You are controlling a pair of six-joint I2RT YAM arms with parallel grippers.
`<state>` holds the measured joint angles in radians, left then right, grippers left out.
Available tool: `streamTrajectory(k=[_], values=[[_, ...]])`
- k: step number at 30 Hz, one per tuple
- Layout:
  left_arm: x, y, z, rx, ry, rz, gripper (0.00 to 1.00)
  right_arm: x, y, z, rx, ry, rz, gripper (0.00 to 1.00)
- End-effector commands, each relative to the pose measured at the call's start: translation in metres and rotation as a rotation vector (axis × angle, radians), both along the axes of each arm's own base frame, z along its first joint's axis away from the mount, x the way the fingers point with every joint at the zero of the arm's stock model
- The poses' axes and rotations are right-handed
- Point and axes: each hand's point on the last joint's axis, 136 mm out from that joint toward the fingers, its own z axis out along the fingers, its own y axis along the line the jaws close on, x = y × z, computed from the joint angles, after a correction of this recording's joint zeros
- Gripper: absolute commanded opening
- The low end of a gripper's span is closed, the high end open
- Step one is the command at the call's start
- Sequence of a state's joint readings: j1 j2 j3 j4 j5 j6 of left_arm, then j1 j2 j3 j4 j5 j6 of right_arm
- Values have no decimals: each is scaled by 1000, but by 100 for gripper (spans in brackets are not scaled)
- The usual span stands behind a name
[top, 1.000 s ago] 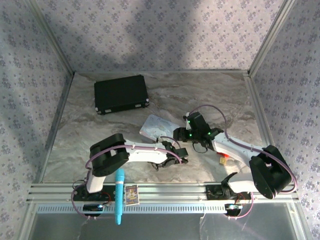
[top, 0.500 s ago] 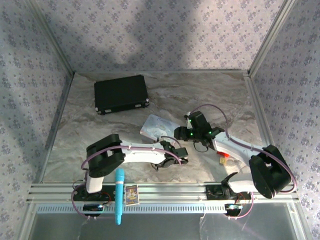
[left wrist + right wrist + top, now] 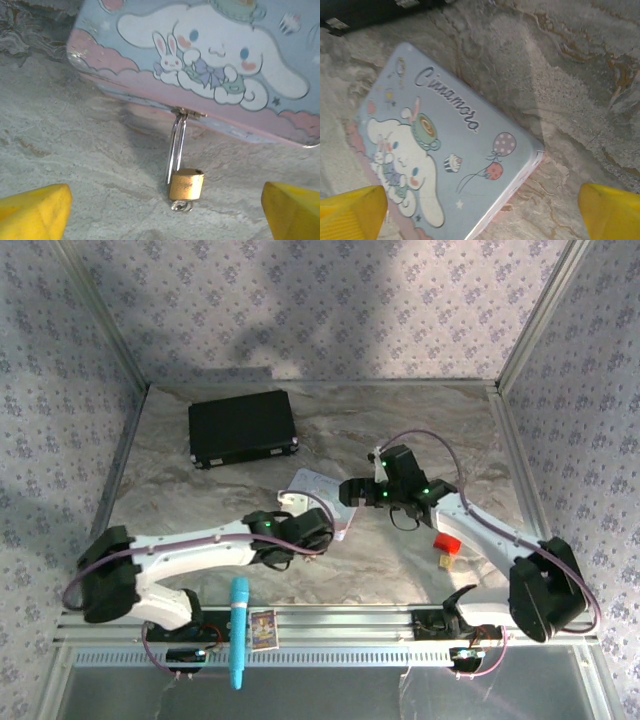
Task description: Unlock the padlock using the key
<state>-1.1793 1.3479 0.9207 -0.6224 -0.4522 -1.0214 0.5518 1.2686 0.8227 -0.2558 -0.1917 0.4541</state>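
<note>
1. padlock [image 3: 186,184]: small brass body lying on the marble table [image 3: 60,150], just at the near side of the pastel tin [image 3: 200,60]. Its thin shackle [image 3: 175,145] runs up to the tin's hasp and passes through it. Whether the shackle is latched cannot be told.
2. key [image 3: 181,205]: small silvery piece at the underside of the padlock body, touching it.
3. left gripper [image 3: 162,215]: yellow fingertips [image 3: 32,210] spread wide apart and holding nothing. The padlock lies between them and a little beyond, untouched.
4. right gripper [image 3: 481,212]: jaws wide apart and empty, pointed at the tin's printed lid. In the top view it sits at the tin's right edge.
5. black case [image 3: 243,428]: closed, at the far left of the table, close to the tin.
6. blue pen [image 3: 239,630]: on the near rail, left of centre.
7. red block [image 3: 446,543]: on the table right of the tin, beside the right arm.
</note>
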Motion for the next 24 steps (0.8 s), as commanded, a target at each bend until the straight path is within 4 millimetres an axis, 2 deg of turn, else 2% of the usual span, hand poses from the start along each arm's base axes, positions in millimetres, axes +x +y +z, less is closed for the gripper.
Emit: streamTrajectory(k=[1,5,8,10,16,20,24], values=[[5,2,12,-169,-21,26,100,-12,-6,27,6,-49,-13,99],[12,17,17,-377,1,74,100,-43,8,39,65,-61,35,89],[19,33,21,-476,-18,115,100,-68,29,33,70,-40,94,82],[23,46,26,-481,-35,136,100,-80,45,25,61,-30,126,81],[27,67,34,-450,-55,161,100,-95,87,-12,45,34,178,76],[27,65,33,-469,-49,158,100,-98,108,-34,-2,54,213,73],[26,66,26,-469,-34,171,100,-98,115,-55,-74,56,202,75]])
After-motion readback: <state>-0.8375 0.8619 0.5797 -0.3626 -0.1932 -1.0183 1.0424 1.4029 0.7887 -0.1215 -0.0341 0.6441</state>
